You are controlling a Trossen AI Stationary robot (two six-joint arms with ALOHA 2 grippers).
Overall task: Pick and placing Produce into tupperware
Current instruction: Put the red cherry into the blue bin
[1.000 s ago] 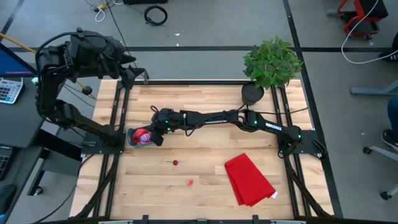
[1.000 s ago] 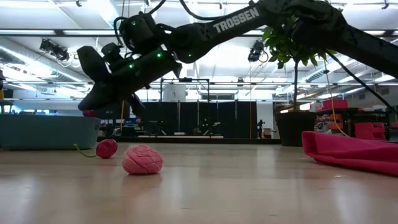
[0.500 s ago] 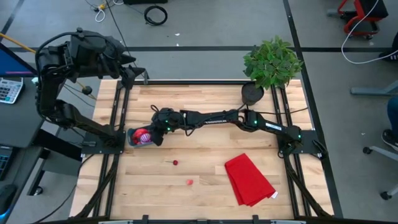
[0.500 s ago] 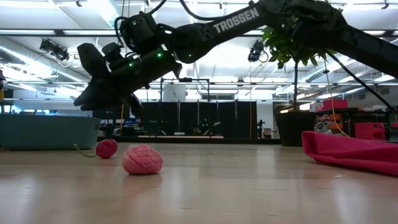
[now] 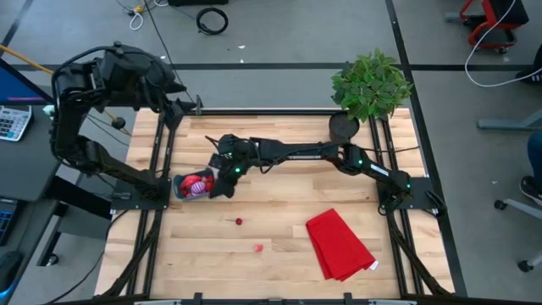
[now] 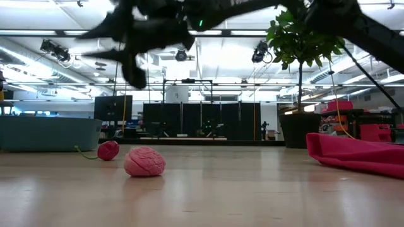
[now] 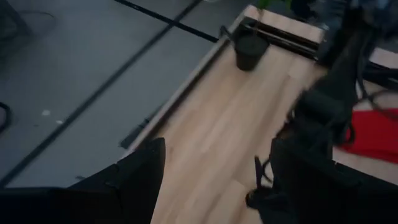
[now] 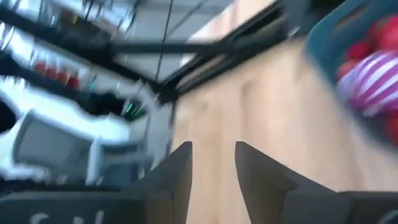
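So the right gripper (image 5: 227, 180) is hanging just beside the teal tupperware (image 5: 179, 190) at the left edge of the table, on the side facing the middle. The wrist view shows its fingers parted a bit with nothing between them, so jaws narrow-ish and empty. Looks to me like a drop-off step: the tub already has red pieces (image 5: 196, 182) and a purple-and-white striped round one (image 8: 373, 74) sitting inside, and this arm is raised clear of the wood in the low view.

Left gripper (image 7: 217, 180) is parked up over the back-left corner of the frame, well away from the action. Its 2 fingers stand wide apart and hold nothing.

What's left out on the table: 2 loose pieces in the front-middle. A small red cherry (image 5: 239, 222) with a stem, and a pink bumpy raspberry-looking one (image 5: 258, 248) a little nearer the front edge. In the low view they sit close together, cherry (image 6: 108, 150) behind, pink one (image 6: 144, 161) in front. The red cloth (image 5: 339, 244) is off to the right, and the potted plant (image 5: 366, 85) is at the back-right corner, neither in the way.

My guess for the next move: swing the right arm toward the front, open wider over the cherry, come straight down. It's tiny and round, so it could roll if 1 finger nudges it first.
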